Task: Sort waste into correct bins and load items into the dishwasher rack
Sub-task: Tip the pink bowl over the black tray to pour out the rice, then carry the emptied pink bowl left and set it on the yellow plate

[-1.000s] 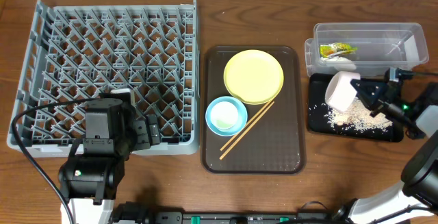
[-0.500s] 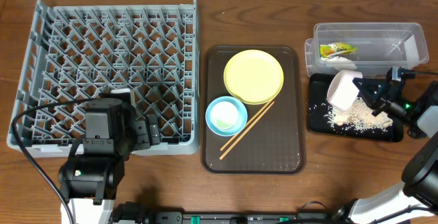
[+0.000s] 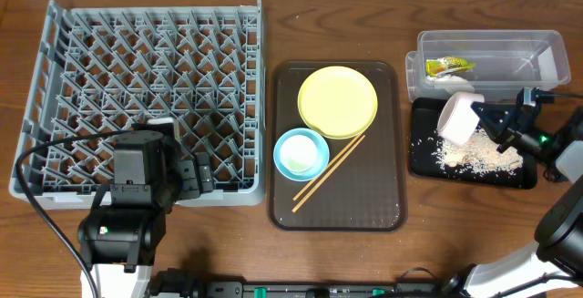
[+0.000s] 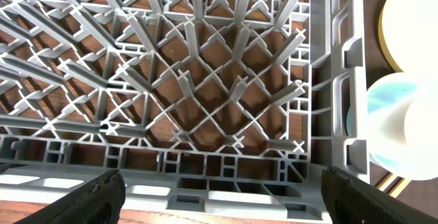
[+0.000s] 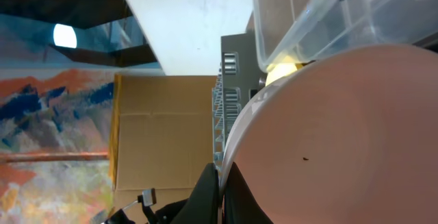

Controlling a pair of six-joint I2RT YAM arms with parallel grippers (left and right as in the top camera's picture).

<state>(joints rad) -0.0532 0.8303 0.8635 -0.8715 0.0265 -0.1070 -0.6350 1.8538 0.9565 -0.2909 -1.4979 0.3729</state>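
Right now the right hand (image 3: 484, 118) is clamped on the rim of the white bowl (image 3: 457, 118), tipped on its side over the black tray (image 3: 421, 167). That is likely to dump food, since rice scraps (image 3: 469, 157) lie on the tray below it. The wrapper (image 3: 449, 65) and tissue (image 3: 454, 81) sit in the clear tub (image 3: 488, 34). The left hand (image 4: 222, 195) is spread wide and empty, hanging over the near edge of the rack (image 3: 146, 70), probably waiting for dishes. The yellow plate (image 3: 337, 100), blue bowl (image 3: 301, 152) and chopsticks (image 3: 328, 172) rest on the brown tray (image 3: 364, 209), not yet loaded.
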